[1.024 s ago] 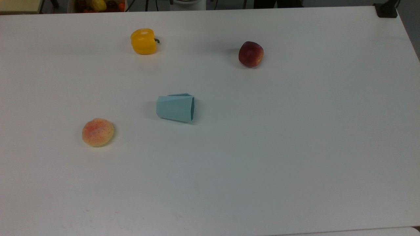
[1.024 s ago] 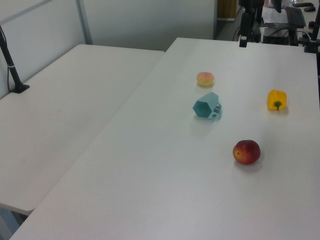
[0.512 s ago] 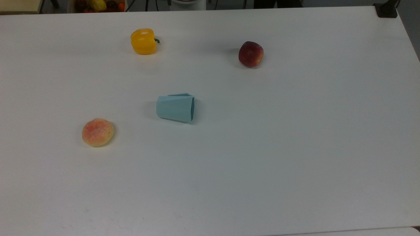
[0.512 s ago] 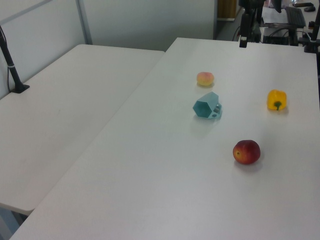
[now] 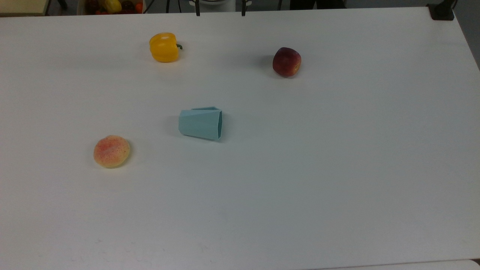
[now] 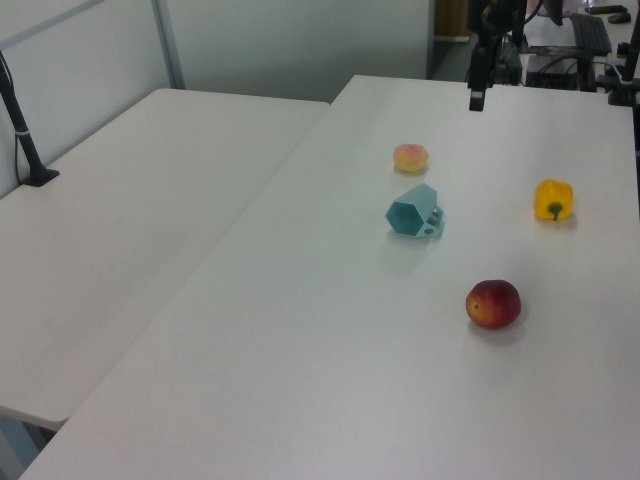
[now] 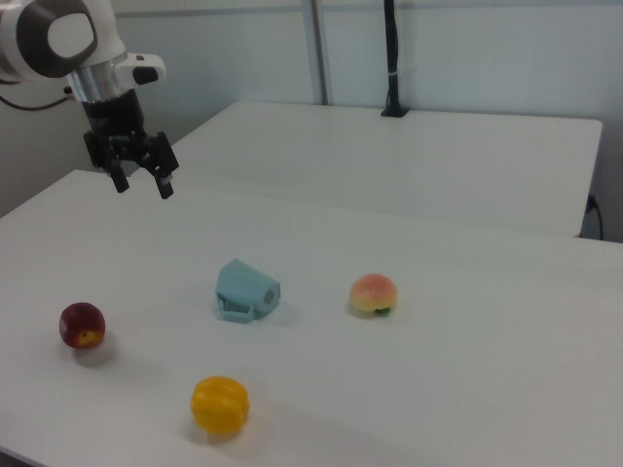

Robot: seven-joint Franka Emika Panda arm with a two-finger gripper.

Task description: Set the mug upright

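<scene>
The pale blue faceted mug lies on its side near the middle of the white table, its mouth toward the top view's right and its small handle on the far side. The left view shows the mug with its open mouth facing the camera. The right view has the mug with its handle resting low against the table. My gripper hangs open and empty in the air, well away from the mug, over the table's far edge. Its two fingertips just enter the top view's upper edge. The gripper also hangs at the left view's top.
A yellow bell pepper, a dark red apple and a peach lie around the mug, each well apart from it. A second white table adjoins with a black post. A bowl of fruit stands past the far edge.
My gripper has come lower and nearer the table: its fingertips now show at the top view's upper edge, and it sits lower and further left in the left view. The mug has not moved.
</scene>
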